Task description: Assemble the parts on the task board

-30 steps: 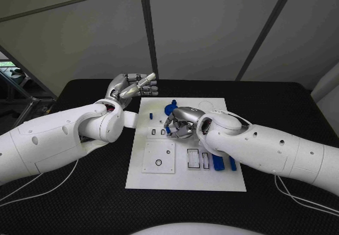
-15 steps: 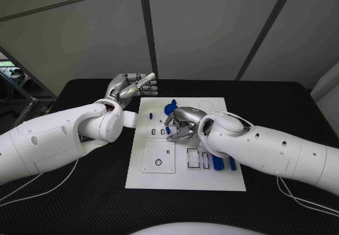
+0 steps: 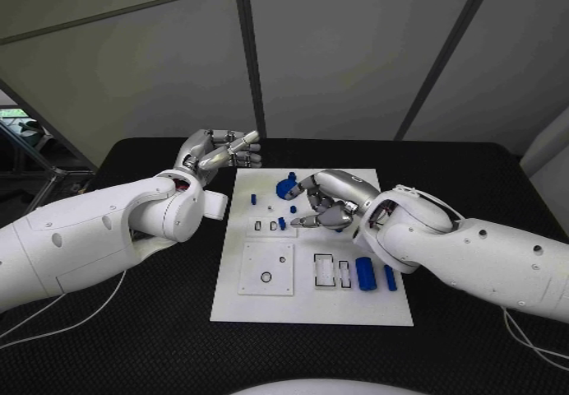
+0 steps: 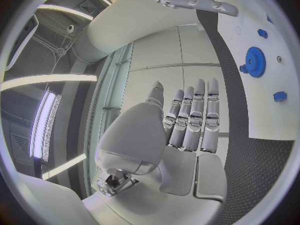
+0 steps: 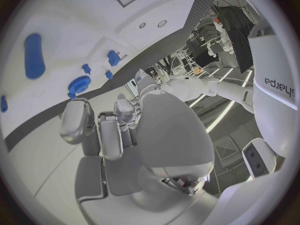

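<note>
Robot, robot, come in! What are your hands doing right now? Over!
Left hand open, raised beside the task board. Right hand over the board, holding nothing. Blue gear and small blue parts lie on it. Nothing in the way.

A black tabletop is stretching out in front of me, its surface showing a fine woven grain, and in the left wrist view the same dark mat is running along as a textured strip. A thin white cable is trailing in a loose curve across the tabletop's near left part, and another thin white cable is lying on its near right part. Behind the far edge, grey wall panels are standing upright, with dark seams running between them. At the far left, beside the tabletop, a metal frame is standing, too dim for telling more.
</note>
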Tool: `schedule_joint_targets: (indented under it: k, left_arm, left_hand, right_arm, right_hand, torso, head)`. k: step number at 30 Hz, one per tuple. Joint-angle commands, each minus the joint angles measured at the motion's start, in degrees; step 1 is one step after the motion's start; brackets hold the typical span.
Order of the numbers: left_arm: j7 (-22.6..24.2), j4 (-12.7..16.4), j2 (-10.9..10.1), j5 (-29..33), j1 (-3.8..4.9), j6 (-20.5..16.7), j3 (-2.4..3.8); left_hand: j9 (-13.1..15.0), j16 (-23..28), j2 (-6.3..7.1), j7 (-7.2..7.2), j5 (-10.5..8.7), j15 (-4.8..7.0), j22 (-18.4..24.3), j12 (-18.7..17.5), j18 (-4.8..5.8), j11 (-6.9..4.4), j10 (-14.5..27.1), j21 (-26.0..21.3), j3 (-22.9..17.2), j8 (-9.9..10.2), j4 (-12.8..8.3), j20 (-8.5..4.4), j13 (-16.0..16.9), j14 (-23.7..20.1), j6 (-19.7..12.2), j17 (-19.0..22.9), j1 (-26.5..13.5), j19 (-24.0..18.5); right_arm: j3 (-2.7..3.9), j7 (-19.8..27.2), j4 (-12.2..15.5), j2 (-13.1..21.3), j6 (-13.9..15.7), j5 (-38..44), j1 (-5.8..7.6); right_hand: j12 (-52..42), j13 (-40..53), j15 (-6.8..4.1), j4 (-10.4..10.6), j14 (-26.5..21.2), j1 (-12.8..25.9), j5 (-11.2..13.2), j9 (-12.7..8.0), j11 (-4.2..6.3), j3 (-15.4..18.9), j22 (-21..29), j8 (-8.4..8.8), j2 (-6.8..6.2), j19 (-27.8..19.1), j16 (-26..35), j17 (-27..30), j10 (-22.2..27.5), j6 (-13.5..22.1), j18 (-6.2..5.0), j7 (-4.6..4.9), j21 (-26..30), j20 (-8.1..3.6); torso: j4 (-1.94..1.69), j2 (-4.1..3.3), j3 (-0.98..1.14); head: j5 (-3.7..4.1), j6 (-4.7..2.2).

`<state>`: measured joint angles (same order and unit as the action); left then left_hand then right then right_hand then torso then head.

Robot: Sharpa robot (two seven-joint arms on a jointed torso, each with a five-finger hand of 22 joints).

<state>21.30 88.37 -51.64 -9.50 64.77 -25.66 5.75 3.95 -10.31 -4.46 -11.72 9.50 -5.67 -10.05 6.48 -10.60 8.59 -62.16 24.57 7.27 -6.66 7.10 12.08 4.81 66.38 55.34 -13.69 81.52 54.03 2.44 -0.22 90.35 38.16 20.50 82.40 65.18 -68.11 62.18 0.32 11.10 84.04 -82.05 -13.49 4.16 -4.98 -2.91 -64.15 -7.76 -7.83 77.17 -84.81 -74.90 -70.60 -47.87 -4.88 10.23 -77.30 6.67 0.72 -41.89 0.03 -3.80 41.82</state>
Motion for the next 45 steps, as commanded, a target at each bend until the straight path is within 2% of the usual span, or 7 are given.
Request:
schedule_joint_targets:
  k: [1, 7, 12, 19, 25, 31, 45]
  left_arm:
    - [-5.51, -0.82, -0.25, -7.11, 0.09, 2.58, 0.04]
    - [-16.87, -1.48, -1.23, -17.84, 0.22, 7.27, 0.06]
    - [-29.02, -1.02, -1.44, -28.10, 0.67, 15.36, 0.08]
    - [-43.46, -0.56, -0.10, -39.50, 1.96, 21.80, 0.08]
    - [-48.93, -1.70, 2.72, -46.26, 3.98, 25.84, -0.80]
    - [-50.46, -4.27, 6.60, -47.92, 7.11, 27.09, -3.99]
    - [-51.41, -7.81, 11.68, -49.87, 9.56, 30.47, -7.21]
  left_hand:
    - [0.18, -2.33, 0.22, 0.30, -0.05, 0.87, -0.76, 0.95, 0.03, -0.66, -2.02, 1.50, 0.20, -0.04, -0.21, -0.79, 0.65, 2.41, 1.03, -1.38, 0.38, 1.91]
    - [1.21, -16.86, 0.63, 2.55, -0.05, 4.34, -5.55, 5.75, 0.14, -3.62, -8.17, 9.97, 1.22, -2.10, 1.17, -4.32, 3.91, 11.63, 4.16, -10.52, -0.94, 10.02]
    - [3.72, -45.51, 0.75, 4.48, -0.12, 5.86, -12.74, 16.47, 0.58, -5.06, -8.82, 19.38, 3.11, -5.49, 3.90, -6.10, 13.03, 10.08, 5.07, -36.41, -3.14, 9.03]
    - [7.59, -70.51, -0.18, 4.76, -0.14, 6.43, -40.76, 34.14, 3.63, -5.78, -3.58, 42.14, 6.98, -10.48, 8.62, -6.76, 27.01, 18.04, 2.25, -62.84, -9.41, 17.48]
    - [14.08, -74.64, -0.98, 6.31, -1.95, 7.73, -49.59, 58.95, 4.70, -7.37, -8.14, 48.33, 9.28, -19.32, 9.45, -7.71, 51.40, 20.39, 0.96, -68.17, -12.34, 19.66]
    - [16.64, -74.78, 0.19, 6.46, -1.97, 7.74, -50.34, 60.56, 4.70, -7.32, -7.31, 48.68, 10.04, -21.96, 9.47, -7.79, 52.80, 20.44, -0.69, -68.35, -13.27, 19.42]
    - [18.87, -77.47, -0.67, 6.74, -1.83, 7.95, -54.72, 62.44, 5.43, -7.57, -8.28, 51.22, 9.60, -23.53, 9.26, -7.97, 54.83, 22.16, -1.53, -72.55, -13.35, 21.57]
  right_arm:
    - [1.10, 5.11, 1.56, 2.04, 3.55, -5.94, 0.69]
    - [4.51, 5.75, 2.16, 6.23, 1.93, -15.93, 2.34]
    - [6.51, 5.73, 1.03, 8.71, 1.00, -22.31, 3.39]
    - [7.31, 5.18, 0.04, 11.21, 1.04, -25.22, 4.10]
    - [7.43, 4.47, -0.52, 12.13, 1.28, -25.56, 4.21]
    - [7.44, 4.02, -1.25, 11.64, 1.31, -25.31, 4.24]
    - [7.44, 2.91, -2.22, 10.42, 0.73, -23.83, 4.24]
  right_hand:
    - [0.35, -0.30, 0.24, -0.01, 3.26, -0.31, -0.31, 0.00, -0.04, 0.31, 0.32, -0.28, -0.02, -0.62, 0.31, -4.43, 0.50, -0.20, -0.32, -0.12, 0.37, -0.03]
    - [0.42, -0.47, 0.08, 0.05, 3.18, -0.80, -0.78, 0.11, 0.18, 0.26, 0.49, -1.09, 0.67, -0.76, 0.45, -4.30, 0.53, -1.11, -0.35, -0.37, 0.54, -0.14]
    - [0.43, -0.58, -0.05, 0.13, 3.19, -0.84, -1.30, 0.12, 0.30, 0.22, 0.57, -1.47, 1.25, -0.76, 0.47, -4.29, 0.45, -1.47, -0.36, -0.50, 0.61, -0.26]
    - [0.54, -0.80, -0.17, 0.12, 3.16, -0.87, -1.91, 0.13, 0.44, 0.21, 0.71, -1.82, 1.65, -0.77, 0.62, -4.06, 0.46, -1.83, -0.39, -0.63, 0.68, -0.37]
    - [0.84, -1.18, -0.19, 0.16, 3.08, -0.83, -2.00, 0.13, 0.45, 0.22, 1.14, -1.88, 1.71, -0.99, 0.80, -3.75, 0.70, -1.88, -0.47, -0.65, 0.91, -0.39]
    - [1.00, -1.37, -0.22, 0.20, 3.01, -0.76, -2.13, 0.13, 0.49, 0.26, 1.49, -1.98, 1.77, -1.15, 0.97, -3.46, 0.82, -1.98, -0.54, -0.68, 1.10, -0.43]
    - [1.59, -2.09, -0.28, 0.30, 2.83, -0.63, -2.49, 0.10, 0.54, 0.39, 2.47, -2.14, 1.82, -1.64, 1.37, -2.79, 1.31, -2.06, -0.72, -0.73, 1.64, -0.49]
  torso:
    - [0.07, 0.32, 0.12]
    - [0.24, 1.16, 0.41]
    - [0.37, 1.93, 0.54]
    - [0.50, 2.88, 0.92]
    - [0.25, 3.65, 1.16]
    - [0.38, 3.89, 1.37]
    - [0.35, 3.62, 1.15]
  head:
    - [-0.03, -0.25]
    - [-0.23, -0.30]
    - [-0.49, 0.00]
    - [-0.95, 0.63]
    - [-0.95, 1.32]
    - [-1.41, 1.88]
    - [-1.33, 2.56]
